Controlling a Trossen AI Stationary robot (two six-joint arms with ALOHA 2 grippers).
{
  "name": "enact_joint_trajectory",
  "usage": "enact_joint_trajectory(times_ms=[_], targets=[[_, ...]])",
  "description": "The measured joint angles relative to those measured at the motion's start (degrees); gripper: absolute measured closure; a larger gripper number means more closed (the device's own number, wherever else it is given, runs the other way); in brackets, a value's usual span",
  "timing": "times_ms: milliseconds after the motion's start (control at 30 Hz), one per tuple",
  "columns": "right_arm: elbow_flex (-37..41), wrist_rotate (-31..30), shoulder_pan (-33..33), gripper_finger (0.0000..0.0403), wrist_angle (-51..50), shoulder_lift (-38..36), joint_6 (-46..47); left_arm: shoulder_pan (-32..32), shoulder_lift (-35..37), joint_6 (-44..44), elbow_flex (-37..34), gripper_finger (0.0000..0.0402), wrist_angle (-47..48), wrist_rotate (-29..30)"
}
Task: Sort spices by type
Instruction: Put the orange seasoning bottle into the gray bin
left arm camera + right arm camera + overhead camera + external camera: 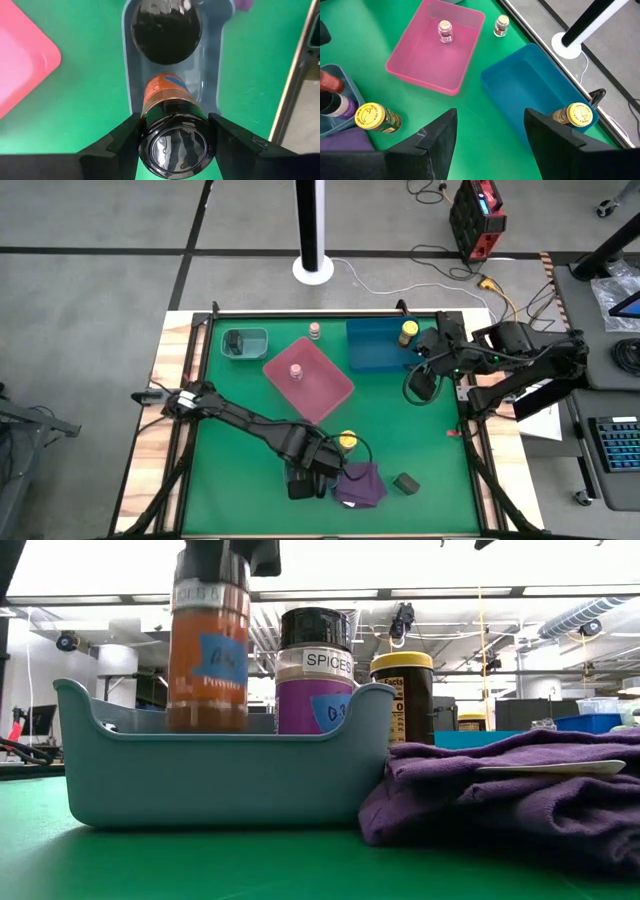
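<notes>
My left gripper (174, 142) stands over the grey tray (127, 75) near the table's near edge, shut on a black-lidded jar of orange-brown spice (167, 97). A second black-lidded jar (166, 30) stands in the same tray. One yellow-lidded jar (347, 440) stands on the mat beside that tray, and another (408, 330) is in the blue tray (375, 350). A pale pink jar (296, 371) stands in the pink tray (315, 390), with another (314, 330) on the mat beyond it. A dark block (405, 482) lies by the purple cloth (360, 485). My right gripper (422, 383) hovers open near the blue tray. My left gripper pinches the orange-brown jar by its black lid (174, 150), one finger (122, 142) on each side of it, coming from above and pointing down. The jar stands upright with its lower part inside the grey tray (220, 775). The tray wall hides whether its base touches the floor.
A teal tray (244, 342) with a dark object in it sits at the far left of the green mat. The purple cloth (520, 790) is bunched against the grey tray's side. Open mat lies in the middle and at the near left. A raised rim runs around the table.
</notes>
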State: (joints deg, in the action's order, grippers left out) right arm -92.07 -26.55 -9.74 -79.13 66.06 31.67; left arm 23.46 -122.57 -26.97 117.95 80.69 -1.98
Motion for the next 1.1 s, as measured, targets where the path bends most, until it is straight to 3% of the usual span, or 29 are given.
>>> enact_joint_trajectory(times_ms=[233, 1100], targets=[[0.05, -0.02, 0.00, 0.0184, 0.03, 0.00, -0.20, 1.03, 1.65, -0.52, -6.29, 0.0218, -4.77, -0.28], [0.07, -0.46, 0.00, 0.0183, 0.17, 0.01, 0.25, 0.70, 1.82, 4.62, -10.55, 0.0218, -8.40, 0.24]])
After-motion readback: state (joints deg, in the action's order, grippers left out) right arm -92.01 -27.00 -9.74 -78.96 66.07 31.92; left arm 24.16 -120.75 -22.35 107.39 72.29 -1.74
